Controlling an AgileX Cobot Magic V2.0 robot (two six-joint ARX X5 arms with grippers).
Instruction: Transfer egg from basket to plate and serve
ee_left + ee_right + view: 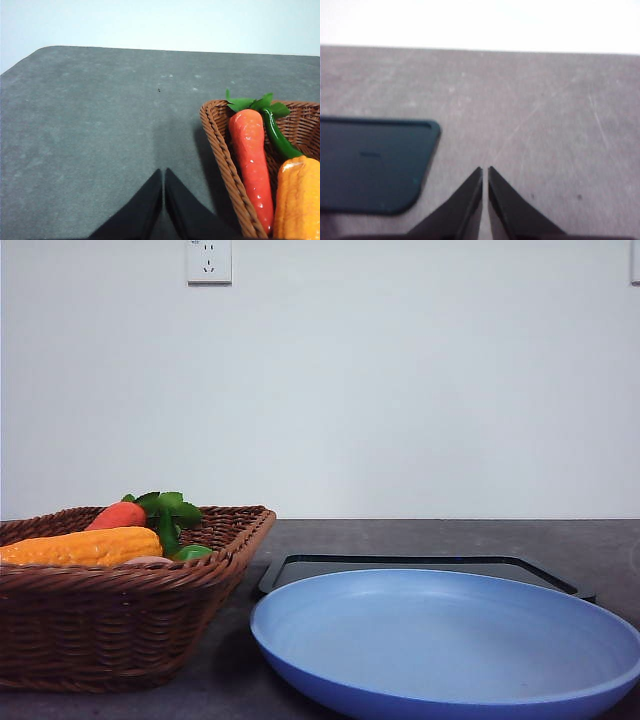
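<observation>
Front view: a brown wicker basket (120, 610) stands at the near left of the dark grey worktop (420, 537). It holds one orange-red carrot (117, 515) with green leaves, one yellow-orange corn cob (80, 546) and one green pepper (192, 552). A small pale rounded patch just behind the near rim, between cob and pepper, may be the egg (147, 560); too little of it shows to be sure. One light-blue plate (450, 640) lies near and to the right, just beside the basket, with nothing on it. One flat black tray (420, 565) lies directly behind the plate, partly hidden by its far rim. A white wall socket (209, 260) is on the far wall.

Left wrist view: the left hand (163, 200) hangs over bare worktop beside the basket's outer side, its two fingers pressed together on nothing.

Right wrist view: the right hand (485, 197) is likewise closed and empty, over bare worktop near a tray corner.
</observation>
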